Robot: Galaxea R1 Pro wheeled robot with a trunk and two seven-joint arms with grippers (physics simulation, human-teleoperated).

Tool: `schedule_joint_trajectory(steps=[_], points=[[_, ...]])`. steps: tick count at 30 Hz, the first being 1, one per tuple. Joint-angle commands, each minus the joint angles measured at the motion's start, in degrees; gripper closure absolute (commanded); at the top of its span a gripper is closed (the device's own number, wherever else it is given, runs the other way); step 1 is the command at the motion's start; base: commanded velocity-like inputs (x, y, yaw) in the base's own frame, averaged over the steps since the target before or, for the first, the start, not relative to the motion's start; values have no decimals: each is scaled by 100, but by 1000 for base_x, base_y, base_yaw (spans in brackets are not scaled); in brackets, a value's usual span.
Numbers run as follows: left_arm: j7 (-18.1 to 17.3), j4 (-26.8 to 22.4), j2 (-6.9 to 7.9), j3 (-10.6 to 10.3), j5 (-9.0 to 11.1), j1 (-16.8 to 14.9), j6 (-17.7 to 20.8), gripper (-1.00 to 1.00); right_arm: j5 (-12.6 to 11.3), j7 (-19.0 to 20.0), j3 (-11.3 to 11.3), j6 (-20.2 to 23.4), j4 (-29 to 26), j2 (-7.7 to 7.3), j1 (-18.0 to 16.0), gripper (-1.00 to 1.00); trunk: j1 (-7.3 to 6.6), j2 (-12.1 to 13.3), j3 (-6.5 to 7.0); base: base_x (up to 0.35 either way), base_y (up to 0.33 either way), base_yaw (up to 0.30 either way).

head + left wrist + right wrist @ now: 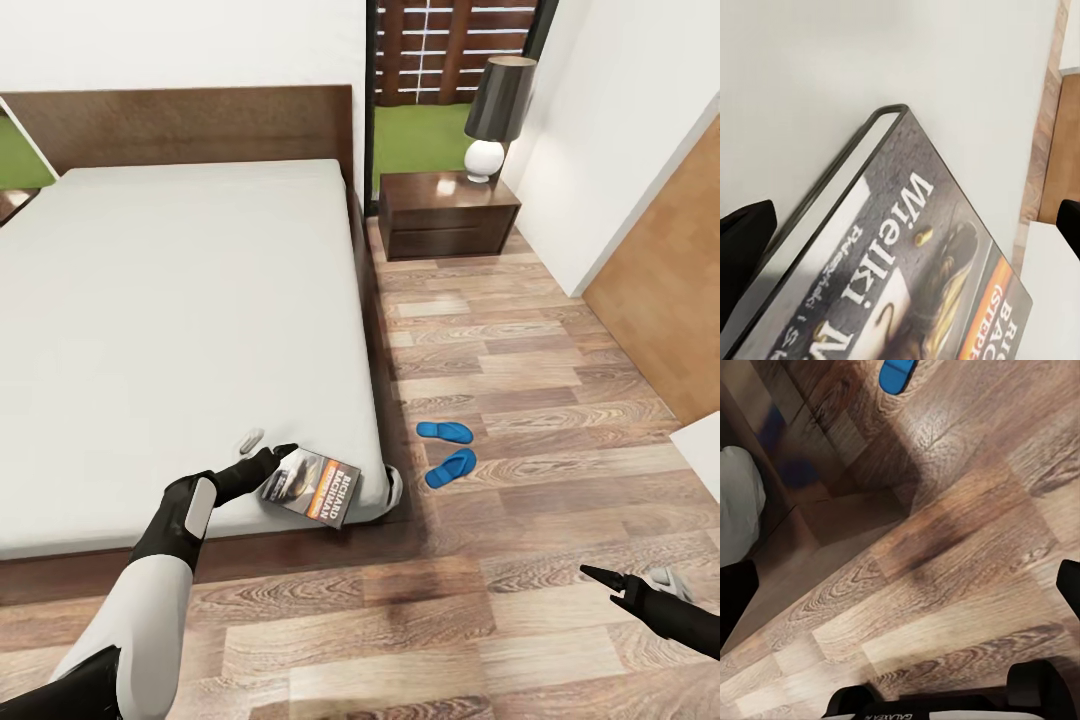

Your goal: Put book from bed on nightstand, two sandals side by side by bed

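Head view: book (313,487) at bed (180,330) corner.

A table lamp (495,115) with a dark grey shade and a round white base stands on the dark cabinet top, toward its back right corner. Behind it a tall dark-framed window (450,60) shows green grass and a brown slatted fence, and a white wall (610,130) runs forward from the window's right side, ending against a plain light-brown wooden panel (670,290) at the right edge of the head view. More white wall stands on the near side of that panel.
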Motion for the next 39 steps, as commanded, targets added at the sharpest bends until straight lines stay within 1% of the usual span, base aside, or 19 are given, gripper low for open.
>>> schedule_joint_trajectory(steps=[1,10,19,39], points=[[1,0,-6,28,-58,-3,35,-100,-23,7,-11,38,3,0,-3,-100,0,-2,-4,-4,0,0],[1,-1,-6,26,-58,-3,35,-100,-21,7,-13,38,5,1,-3,-100,0,-2,-4,-1,-1,0],[1,0,-6,26,-58,-3,35,-100,-25,7,-15,38,3,0,-3,-100,0,-2,-4,0,-60,0],[1,0,-6,26,-58,-3,35,-100,-22,7,-11,38,3,1,-3,-100,0,-2,-4,0,-2,0]])
